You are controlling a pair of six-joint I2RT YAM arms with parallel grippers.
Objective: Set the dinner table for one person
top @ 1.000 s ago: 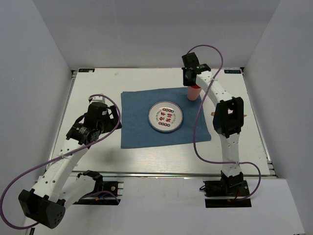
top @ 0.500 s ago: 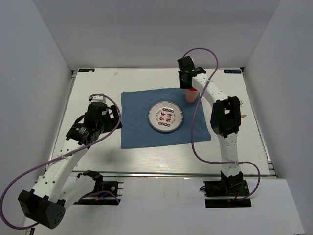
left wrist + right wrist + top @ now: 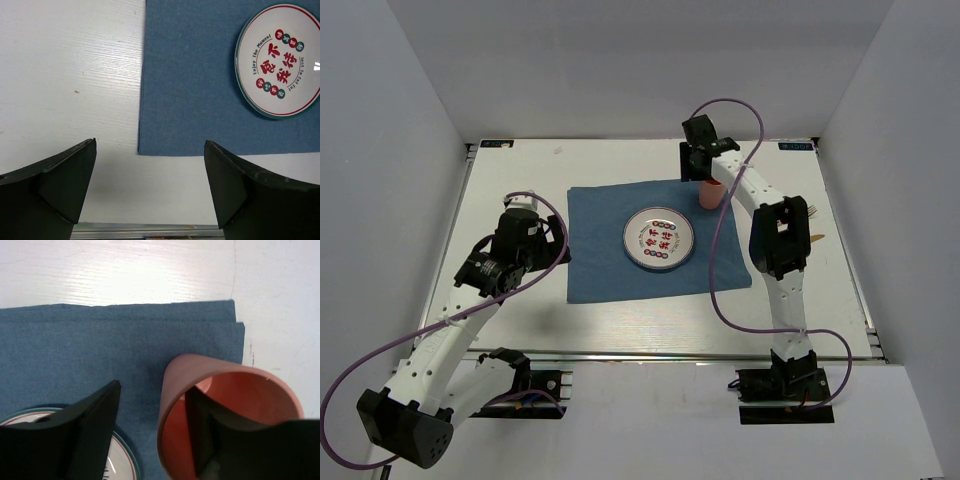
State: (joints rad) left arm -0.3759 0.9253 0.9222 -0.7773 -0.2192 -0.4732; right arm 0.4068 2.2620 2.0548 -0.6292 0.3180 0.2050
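Note:
A salmon-pink cup (image 3: 709, 195) (image 3: 235, 390) stands upright on the far right corner of the blue placemat (image 3: 610, 250) (image 3: 100, 350). My right gripper (image 3: 700, 166) (image 3: 152, 390) is open over it: one finger sits inside the cup, the other outside its left wall with a gap. A white plate (image 3: 660, 240) (image 3: 280, 60) (image 3: 120, 455) with red characters lies in the placemat's middle. My left gripper (image 3: 552, 250) (image 3: 150, 145) hangs open and empty above the dinner table (image 3: 520, 180) (image 3: 65, 75), near the placemat's (image 3: 190, 90) near left corner.
A metal rail (image 3: 150, 231) runs along the table's near edge. Grey walls enclose the table on three sides. A small brownish item (image 3: 817, 237) lies partly hidden behind the right arm's elbow. The right arm's purple cable loops above the placemat's right side.
The right arm shifted the cup slightly left onto the placemat corner, then its jaws opened and let the cup go. The left arm has not moved.

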